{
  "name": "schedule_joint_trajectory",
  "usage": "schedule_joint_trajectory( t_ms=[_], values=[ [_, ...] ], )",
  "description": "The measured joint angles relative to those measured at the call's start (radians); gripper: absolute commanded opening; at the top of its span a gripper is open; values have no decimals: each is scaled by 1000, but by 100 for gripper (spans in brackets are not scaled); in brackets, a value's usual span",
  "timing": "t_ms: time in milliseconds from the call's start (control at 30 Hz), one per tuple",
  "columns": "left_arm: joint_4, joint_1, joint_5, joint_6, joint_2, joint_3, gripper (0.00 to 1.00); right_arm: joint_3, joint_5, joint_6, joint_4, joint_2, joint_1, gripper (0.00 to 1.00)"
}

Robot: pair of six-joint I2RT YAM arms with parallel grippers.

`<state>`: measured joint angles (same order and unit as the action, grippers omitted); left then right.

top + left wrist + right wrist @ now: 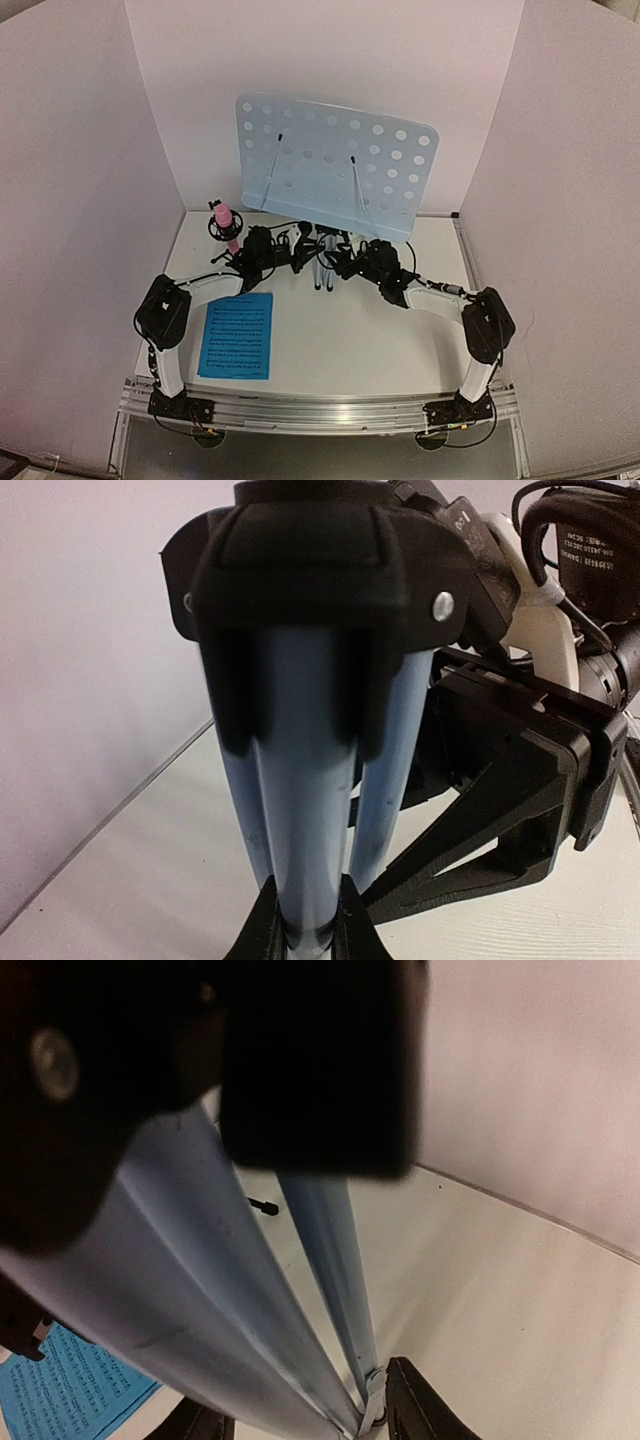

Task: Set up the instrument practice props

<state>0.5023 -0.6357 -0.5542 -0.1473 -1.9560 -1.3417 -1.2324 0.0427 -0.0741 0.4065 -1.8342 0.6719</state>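
Note:
The pale blue-grey perforated music stand desk stands upright at the back middle on its silver tripod, whose legs hang folded together. My left gripper reaches in from the left and is shut on one tripod tube, pinched between its fingertips. My right gripper comes from the right; its jaws stand apart on either side of the folded legs, one finger close beside a leg tip. One bright blue sheet printed with staves lies flat at the front left.
A pink object on a small black stand sits at the back left, close to my left arm. White walls close in the table on three sides. A metal rail runs along the near edge.

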Motion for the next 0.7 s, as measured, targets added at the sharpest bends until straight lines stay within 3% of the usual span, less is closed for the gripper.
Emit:
schedule_joint_trajectory(
  t_ms=[333, 567, 700],
  values=[
    [-41, 2, 9, 17, 0, -21, 0, -36, 12, 27, 3, -23, 3, 0],
    [-169, 5, 14, 22, 8, -74, 0, -38, 6, 64, -18, -18, -4, 0],
    [-235, 6, 7, -10, 40, -65, 0, -60, 13, 105, -132, 12, -3, 0]
  ],
)
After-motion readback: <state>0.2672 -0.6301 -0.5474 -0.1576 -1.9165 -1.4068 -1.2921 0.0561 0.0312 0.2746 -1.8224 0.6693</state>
